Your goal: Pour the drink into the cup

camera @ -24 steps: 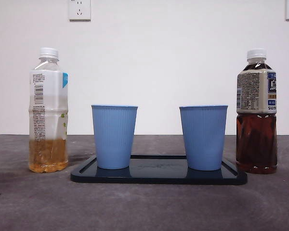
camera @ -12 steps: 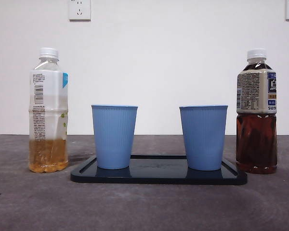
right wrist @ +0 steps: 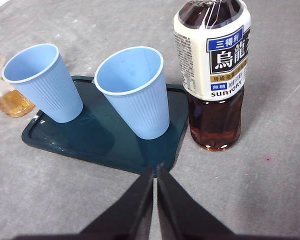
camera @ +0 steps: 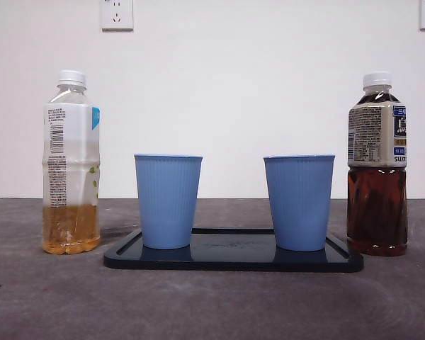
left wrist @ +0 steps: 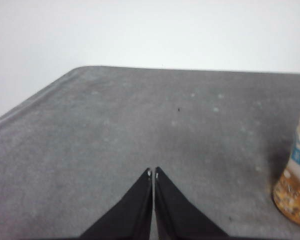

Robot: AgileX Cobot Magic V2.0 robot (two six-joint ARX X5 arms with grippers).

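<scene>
Two blue ribbed cups stand upright on a dark tray (camera: 234,262): the left cup (camera: 168,201) and the right cup (camera: 299,202). A bottle of dark tea (camera: 377,184) with a white cap stands right of the tray. Left of the tray stands a bottle with a little yellow drink (camera: 71,163), also capped. My right gripper (right wrist: 155,170) is shut, hovering just short of the tray's edge (right wrist: 160,160), near the right cup (right wrist: 132,90) and the tea bottle (right wrist: 215,75). My left gripper (left wrist: 153,173) is shut over bare table, the yellow bottle (left wrist: 295,180) off to its side.
The grey table (camera: 212,304) runs back to a white wall with two sockets (camera: 117,14). Neither arm shows in the front view. The table's corner edge (left wrist: 35,100) appears in the left wrist view.
</scene>
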